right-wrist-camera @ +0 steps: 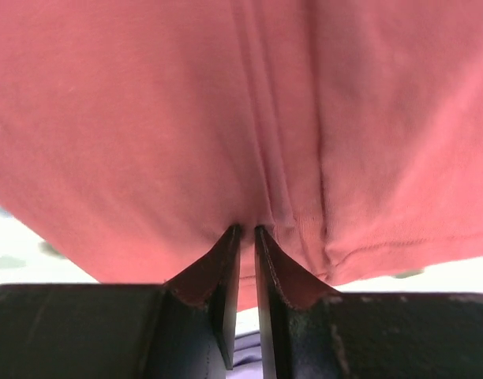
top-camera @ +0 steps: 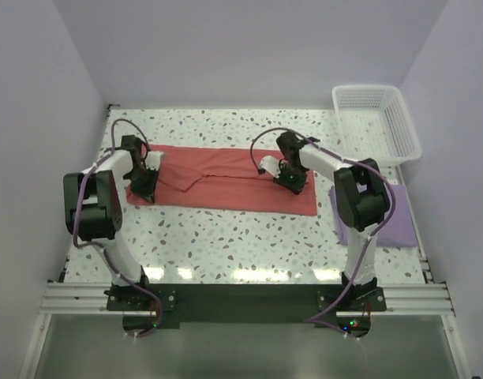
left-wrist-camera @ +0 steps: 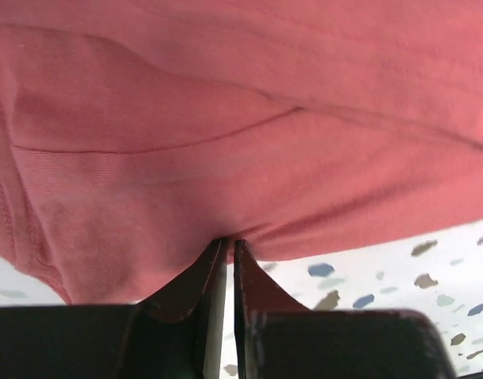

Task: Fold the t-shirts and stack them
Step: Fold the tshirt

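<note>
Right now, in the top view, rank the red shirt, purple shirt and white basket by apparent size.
Largest: red shirt. White basket and purple shirt look alike; the right arm covers part of the shirt.

We take this for a robotics lab cell. Plain white walls (top-camera: pixel 249 47) box in a speckled, terrazzo-look surface (top-camera: pixel 226 237) at 9, 12 and 3 o'clock. At 6 o'clock an aluminium rail (top-camera: pixel 72 296) carries a black plate (top-camera: pixel 241 304), and the left arm (top-camera: pixel 95 205) and right arm (top-camera: pixel 360 197) are bolted to it. Loose cables (top-camera: pixel 85 185) loop along each arm, and small coloured lights (top-camera: pixel 350 324) glow at the right arm's base. What lies out looks staged: a salmon t-shirt (top-camera: pixel 226 185) spread at the centre, a lavender t-shirt (top-camera: pixel 399 225) folded at 4 o'clock, and a white lattice basket (top-camera: pixel 403 130) at 1 o'clock.
</note>
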Controlling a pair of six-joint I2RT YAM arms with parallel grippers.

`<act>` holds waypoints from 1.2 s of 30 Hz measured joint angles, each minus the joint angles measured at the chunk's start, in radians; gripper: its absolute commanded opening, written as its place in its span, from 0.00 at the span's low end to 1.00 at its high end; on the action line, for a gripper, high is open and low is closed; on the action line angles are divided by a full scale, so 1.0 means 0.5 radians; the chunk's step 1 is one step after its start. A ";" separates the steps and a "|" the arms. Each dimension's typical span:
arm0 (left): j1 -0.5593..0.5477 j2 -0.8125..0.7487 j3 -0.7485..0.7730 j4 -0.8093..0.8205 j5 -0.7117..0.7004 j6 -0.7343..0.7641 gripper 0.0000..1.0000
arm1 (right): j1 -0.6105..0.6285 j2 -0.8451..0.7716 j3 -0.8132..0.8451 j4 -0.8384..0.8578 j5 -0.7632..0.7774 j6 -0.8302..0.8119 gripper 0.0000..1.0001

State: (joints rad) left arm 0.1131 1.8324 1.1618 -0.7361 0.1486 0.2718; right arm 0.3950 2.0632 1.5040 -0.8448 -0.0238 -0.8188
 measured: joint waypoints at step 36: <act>-0.097 0.170 0.651 0.242 0.294 -0.020 0.43 | 0.469 -0.225 -0.356 -0.159 -0.165 0.194 0.15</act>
State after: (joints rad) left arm 0.0647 1.9175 1.4872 -0.6151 0.2958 0.2619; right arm 0.6296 1.9507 1.3262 -0.9241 -0.1062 -0.7219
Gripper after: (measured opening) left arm 0.433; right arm 0.143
